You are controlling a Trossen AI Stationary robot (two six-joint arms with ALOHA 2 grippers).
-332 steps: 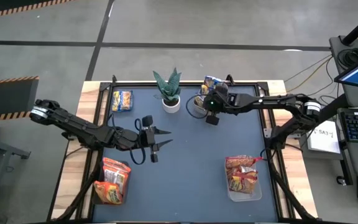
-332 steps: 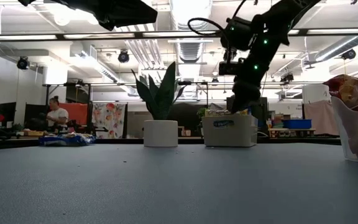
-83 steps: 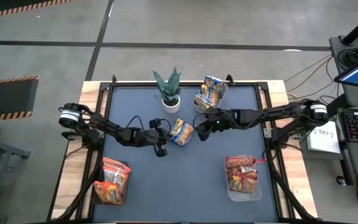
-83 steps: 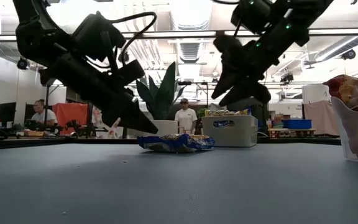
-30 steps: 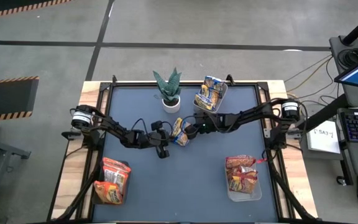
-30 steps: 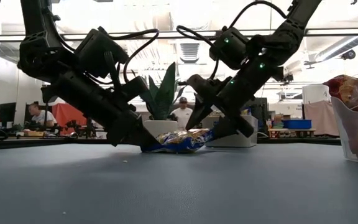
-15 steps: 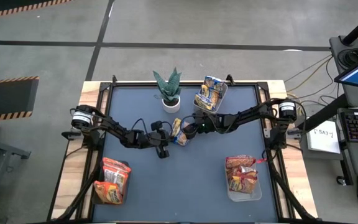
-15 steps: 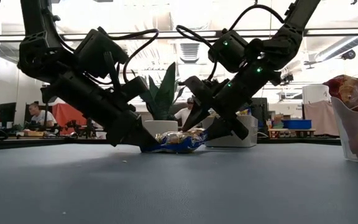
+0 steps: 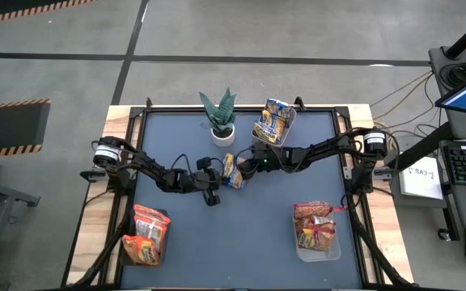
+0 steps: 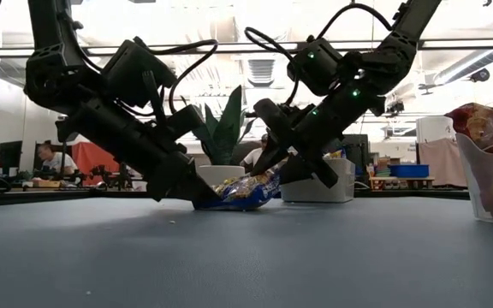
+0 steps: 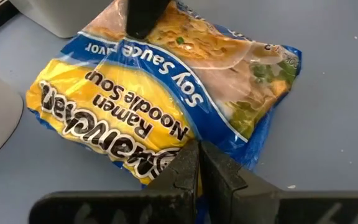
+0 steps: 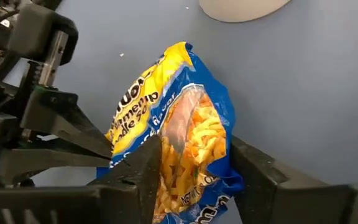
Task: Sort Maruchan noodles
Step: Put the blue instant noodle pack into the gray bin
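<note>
One yellow-and-blue Maruchan noodle packet (image 9: 233, 171) lies mid-table, a little below the plant. My left gripper (image 9: 220, 179) reaches it from the left, its fingers shut, the tips (image 11: 197, 152) on the packet's blue end. My right gripper (image 9: 246, 167) comes from the right and is closing on the packet's other end (image 12: 191, 155). In the low view the packet (image 10: 243, 194) slopes up toward my right gripper (image 10: 278, 169) and down to my left gripper (image 10: 201, 200). My left gripper lays its shut fingertips on the packet's blue end seam (image 11: 219, 163), slanting down from the table's left. Whether it pinches the seam or only presses on it I cannot tell. That end stays on the table. My right gripper is closing on the packet across its width, one finger (image 12: 143, 167) on each long side (image 12: 169, 146), near the end that faces it. The fingers slant down from the table's right and lie along the packet. That end is tipped up off the table.
A potted green plant (image 9: 222, 129) stands just beyond the packet. A clear bin (image 9: 274, 121) with yellow-and-blue packets is at the back. Bins of orange-red packets stand near left (image 9: 146, 234) and near right (image 9: 315, 231).
My right gripper is closing on the packet and has turned a good deal. The packet's right end has risen off the table, while its left end stays down at my left gripper's tips.
</note>
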